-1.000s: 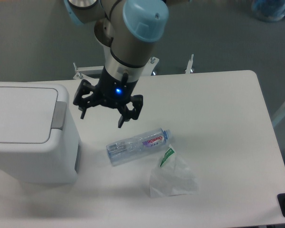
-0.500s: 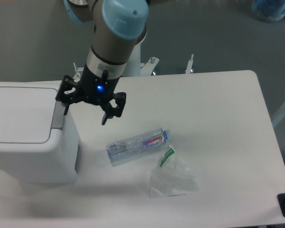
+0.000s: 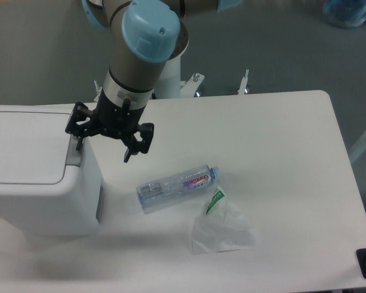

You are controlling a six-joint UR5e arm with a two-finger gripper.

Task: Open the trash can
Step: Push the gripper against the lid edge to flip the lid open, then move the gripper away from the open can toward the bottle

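The trash can (image 3: pixel 36 183) is a large white boxy bin at the left of the table, lid flat and shut. Its grey push tab (image 3: pixel 74 157) sits at the lid's right edge, partly hidden by my gripper. My gripper (image 3: pixel 104 148) hangs open and empty over the bin's right edge. One fingertip (image 3: pixel 78 144) is above the tab and the other (image 3: pixel 127 157) is beyond the bin's side, above the table. I cannot tell whether the finger touches the tab.
A clear plastic bottle (image 3: pixel 178 186) with a blue cap lies on its side right of the bin. A clear plastic bag (image 3: pixel 221 224) with a green tag lies just below it. The white table (image 3: pixel 280 152) stretches right.
My gripper has moved left, from above the table beside the bottle to over the bin's right edge and push tab. Its fingers stay open. The bin, bottle and bag have not moved.
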